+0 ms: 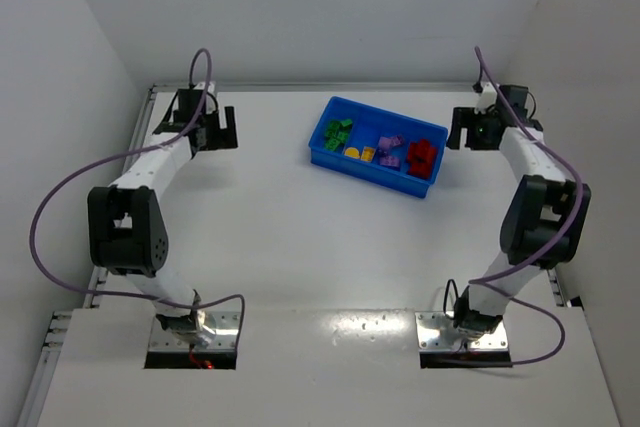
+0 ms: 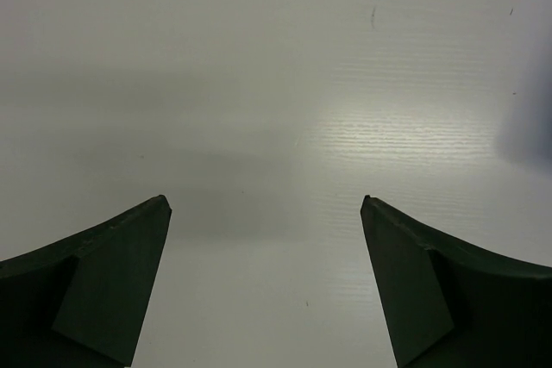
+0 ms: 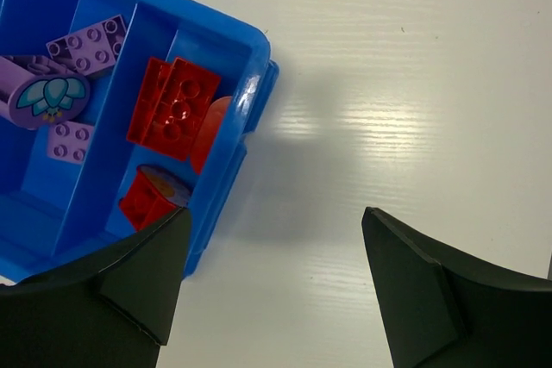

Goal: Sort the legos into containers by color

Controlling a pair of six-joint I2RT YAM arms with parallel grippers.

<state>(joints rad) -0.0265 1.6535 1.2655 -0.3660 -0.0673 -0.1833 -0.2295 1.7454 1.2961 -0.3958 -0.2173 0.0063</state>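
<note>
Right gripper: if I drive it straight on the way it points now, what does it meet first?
The right gripper would probably meet bare table, just beside the blue bin and its end wall: nothing lies between the open fingers. The finger nearest the bin may clip its rim; depth is unclear.

In the right wrist view the bin (image 3: 252, 96) runs off the frame at 9 and 12 o'clock. A finger (image 3: 112, 299) of the right gripper (image 3: 274, 223) covers its 7 o'clock wall and part of a red brick (image 3: 148, 198). From above, the bricks (image 1: 385, 150) are too small to count.
</note>
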